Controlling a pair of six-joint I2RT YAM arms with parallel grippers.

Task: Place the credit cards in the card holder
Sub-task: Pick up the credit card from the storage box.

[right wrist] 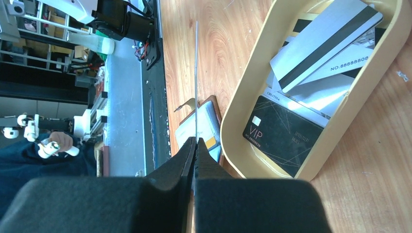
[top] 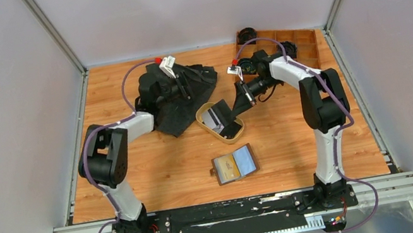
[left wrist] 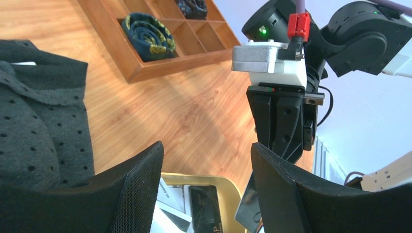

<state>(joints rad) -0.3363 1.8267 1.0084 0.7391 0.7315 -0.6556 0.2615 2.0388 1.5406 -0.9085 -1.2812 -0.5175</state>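
Observation:
My right gripper [right wrist: 196, 141] is shut on a credit card [right wrist: 196, 73], seen edge-on as a thin line. From above, this gripper [top: 231, 109] holds the card [top: 223, 113] over the oval tan tray [top: 238, 130]. More credit cards lie in the tray: a black VIP card [right wrist: 282, 133] and a silver striped one [right wrist: 323, 41]. The brown card holder [top: 235, 164] lies open on the table nearer the bases, with cards in its pockets. My left gripper [left wrist: 206, 148] is open and holds nothing, hovering by the tray's far-left side [top: 187, 91].
A dark dotted cloth [top: 178, 99] lies under the left arm. A wooden compartment box [top: 290, 44] with rolled items sits at the back right. White walls enclose the wooden table on three sides.

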